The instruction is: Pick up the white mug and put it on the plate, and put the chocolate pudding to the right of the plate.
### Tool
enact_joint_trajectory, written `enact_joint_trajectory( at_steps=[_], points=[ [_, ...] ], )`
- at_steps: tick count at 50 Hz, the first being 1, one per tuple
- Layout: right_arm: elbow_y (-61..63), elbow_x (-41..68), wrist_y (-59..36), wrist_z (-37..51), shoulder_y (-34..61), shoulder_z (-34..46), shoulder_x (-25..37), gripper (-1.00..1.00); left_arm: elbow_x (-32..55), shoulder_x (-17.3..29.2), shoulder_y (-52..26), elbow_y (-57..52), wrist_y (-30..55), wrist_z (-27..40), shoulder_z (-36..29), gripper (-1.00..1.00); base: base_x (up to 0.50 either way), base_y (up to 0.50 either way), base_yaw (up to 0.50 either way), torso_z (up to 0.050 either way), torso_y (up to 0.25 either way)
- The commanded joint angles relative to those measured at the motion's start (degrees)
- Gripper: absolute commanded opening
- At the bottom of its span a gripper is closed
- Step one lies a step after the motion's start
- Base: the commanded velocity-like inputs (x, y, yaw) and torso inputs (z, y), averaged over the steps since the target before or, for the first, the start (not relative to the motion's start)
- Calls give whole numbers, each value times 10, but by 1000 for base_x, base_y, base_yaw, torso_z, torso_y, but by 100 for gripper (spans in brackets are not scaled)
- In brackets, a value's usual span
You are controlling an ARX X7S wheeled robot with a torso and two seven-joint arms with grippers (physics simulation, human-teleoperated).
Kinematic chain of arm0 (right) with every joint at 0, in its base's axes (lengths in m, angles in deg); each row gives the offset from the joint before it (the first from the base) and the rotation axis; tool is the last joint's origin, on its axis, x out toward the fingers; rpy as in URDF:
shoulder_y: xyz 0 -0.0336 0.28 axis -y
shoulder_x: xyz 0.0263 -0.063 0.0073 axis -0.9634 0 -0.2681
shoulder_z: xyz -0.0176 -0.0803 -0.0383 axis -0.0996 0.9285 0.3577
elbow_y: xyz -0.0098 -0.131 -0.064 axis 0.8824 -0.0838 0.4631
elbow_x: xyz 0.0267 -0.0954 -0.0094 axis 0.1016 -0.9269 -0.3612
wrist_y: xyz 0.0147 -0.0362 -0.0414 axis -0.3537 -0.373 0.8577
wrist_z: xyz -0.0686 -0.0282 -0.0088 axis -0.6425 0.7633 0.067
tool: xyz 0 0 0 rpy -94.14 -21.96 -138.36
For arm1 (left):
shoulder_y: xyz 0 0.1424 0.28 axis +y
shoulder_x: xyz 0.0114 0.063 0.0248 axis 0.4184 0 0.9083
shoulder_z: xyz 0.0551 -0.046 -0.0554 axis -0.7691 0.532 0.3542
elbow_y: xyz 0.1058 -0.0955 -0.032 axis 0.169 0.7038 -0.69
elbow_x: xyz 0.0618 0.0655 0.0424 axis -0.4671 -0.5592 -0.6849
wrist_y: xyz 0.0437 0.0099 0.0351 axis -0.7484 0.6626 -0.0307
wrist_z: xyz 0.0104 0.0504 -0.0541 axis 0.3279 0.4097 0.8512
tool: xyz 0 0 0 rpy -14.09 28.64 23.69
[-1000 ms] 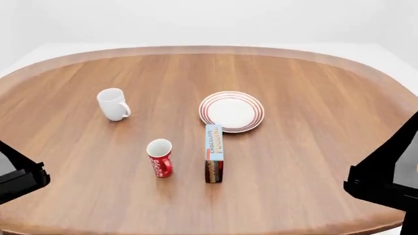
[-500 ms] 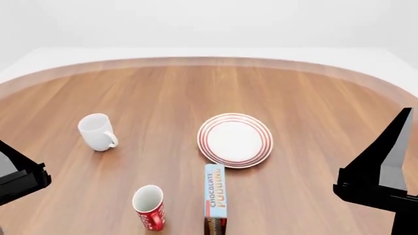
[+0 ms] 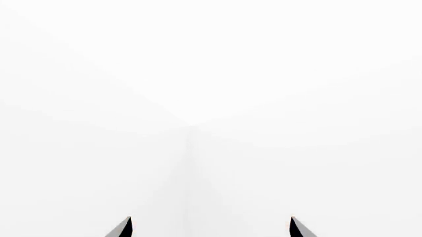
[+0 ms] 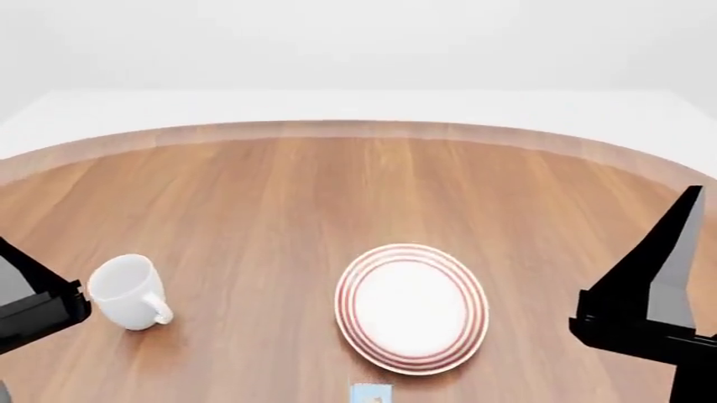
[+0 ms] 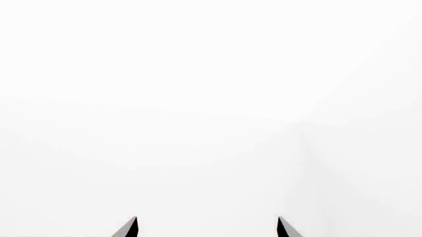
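In the head view the white mug (image 4: 126,291) stands upright at the left of the wooden table, its handle toward the front right. The plate (image 4: 412,307) with red-orange rings lies near the middle front. Only the top edge of the chocolate pudding (image 4: 371,393) shows at the frame's bottom edge, just in front of the plate. My left gripper (image 3: 209,226) and my right gripper (image 5: 205,226) each show two spread fingertips against blank white wall, with nothing between them. Dark parts of the left arm (image 4: 34,309) and the right arm (image 4: 650,302) sit at the view's sides.
The oval wooden table (image 4: 336,193) stretches far back to a curved rim, with white floor and wall beyond. The red mug is out of view.
I have moved forward, toward the table: the mug, plate and pudding have slid down the frame, and the red mug has left the view. The arms have barely moved.
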Motion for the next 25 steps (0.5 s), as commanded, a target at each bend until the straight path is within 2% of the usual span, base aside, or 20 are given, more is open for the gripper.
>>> enact_joint_trajectory(
  at_steps=[1,16,22,25],
  points=[
    [1,-2,0,2,-2,3,4,100,0,3,1,3,-2,3,-3,100,500,0,0,0,0],
    [-4,-6,11,7,-6,6,7,100,1,6,2,0,1,8,-6,100,500,4,0,0,1],
    [-8,-24,24,8,-7,11,7,100,-1,7,4,-1,1,9,-7,100,0,0,0,0,0],
    [-9,-36,24,7,-7,17,7,100,-2,8,4,0,3,9,-10,100,-5,457,0,0,0]
  ],
)
